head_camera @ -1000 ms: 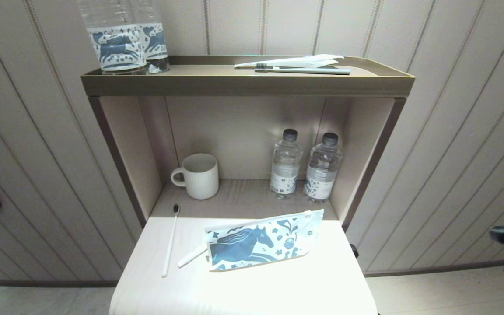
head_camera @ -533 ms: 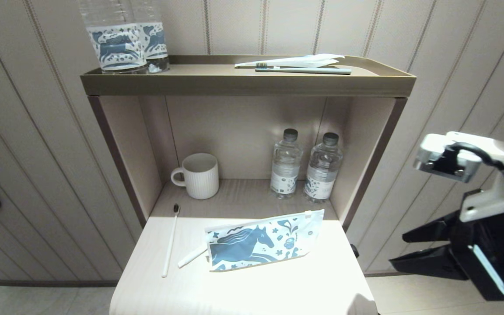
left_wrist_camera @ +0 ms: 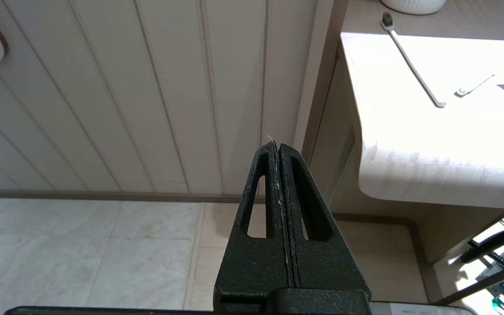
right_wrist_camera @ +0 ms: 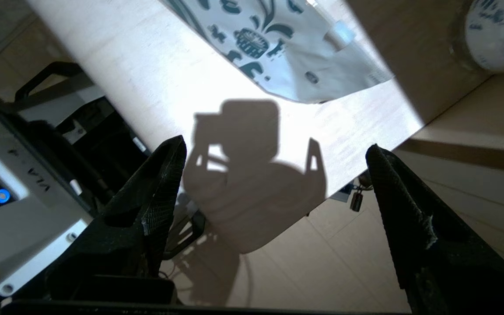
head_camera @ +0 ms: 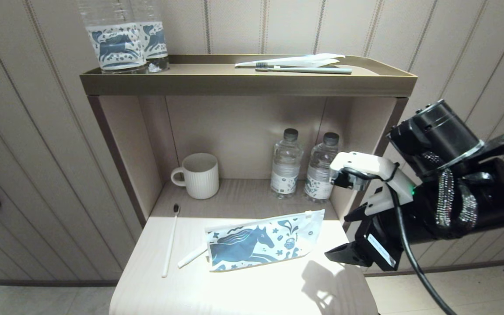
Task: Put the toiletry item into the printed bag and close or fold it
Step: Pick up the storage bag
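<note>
Fingers spread wide on right gripper (right_wrist_camera: 274,153), empty, angled low beside printed bag (head_camera: 264,241).

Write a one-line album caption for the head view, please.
Open right pincer nears the horse-print pouch on the table, while the white toothbrush waits beside it.

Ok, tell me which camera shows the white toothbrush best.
The head view: the white toothbrush lies whole on the tabletop, left of the printed bag. The left wrist view shows it too, farther off; the right wrist view misses it.
</note>
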Controlling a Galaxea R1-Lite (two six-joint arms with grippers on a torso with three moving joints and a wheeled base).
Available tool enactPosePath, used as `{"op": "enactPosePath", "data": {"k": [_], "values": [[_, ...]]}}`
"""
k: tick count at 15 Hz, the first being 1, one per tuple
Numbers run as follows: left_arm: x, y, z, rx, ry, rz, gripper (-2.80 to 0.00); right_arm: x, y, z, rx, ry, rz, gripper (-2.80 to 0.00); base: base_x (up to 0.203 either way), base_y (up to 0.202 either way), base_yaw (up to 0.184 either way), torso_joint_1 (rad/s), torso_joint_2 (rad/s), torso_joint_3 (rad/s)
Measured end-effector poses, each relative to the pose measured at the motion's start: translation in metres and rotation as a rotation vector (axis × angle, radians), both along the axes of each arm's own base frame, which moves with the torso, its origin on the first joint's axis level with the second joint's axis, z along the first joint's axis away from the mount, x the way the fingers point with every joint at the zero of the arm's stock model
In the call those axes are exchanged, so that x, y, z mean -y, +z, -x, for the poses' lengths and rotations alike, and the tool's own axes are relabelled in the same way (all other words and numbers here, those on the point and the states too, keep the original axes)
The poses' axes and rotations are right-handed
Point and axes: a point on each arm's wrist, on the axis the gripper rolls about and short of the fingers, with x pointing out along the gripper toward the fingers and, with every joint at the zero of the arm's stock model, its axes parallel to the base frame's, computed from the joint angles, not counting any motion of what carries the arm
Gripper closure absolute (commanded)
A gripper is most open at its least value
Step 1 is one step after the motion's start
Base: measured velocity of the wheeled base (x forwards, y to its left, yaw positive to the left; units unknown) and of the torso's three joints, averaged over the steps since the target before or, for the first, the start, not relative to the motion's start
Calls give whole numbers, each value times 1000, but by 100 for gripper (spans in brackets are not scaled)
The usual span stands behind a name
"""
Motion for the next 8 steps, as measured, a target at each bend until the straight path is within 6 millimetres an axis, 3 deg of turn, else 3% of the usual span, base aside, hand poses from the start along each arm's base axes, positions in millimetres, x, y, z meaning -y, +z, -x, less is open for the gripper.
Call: {"op": "enactPosePath", "data": {"k": [4, 8], "values": [[0, 0, 0, 0, 0, 0, 0, 4, -7, -26, 68, -10, 3, -280, 0, 0, 0, 0, 0, 0], [0, 0, 0, 0, 0, 0, 0, 9, -20, -36, 19, 72, -20, -280, 0, 0, 0, 0, 0, 0]]}}
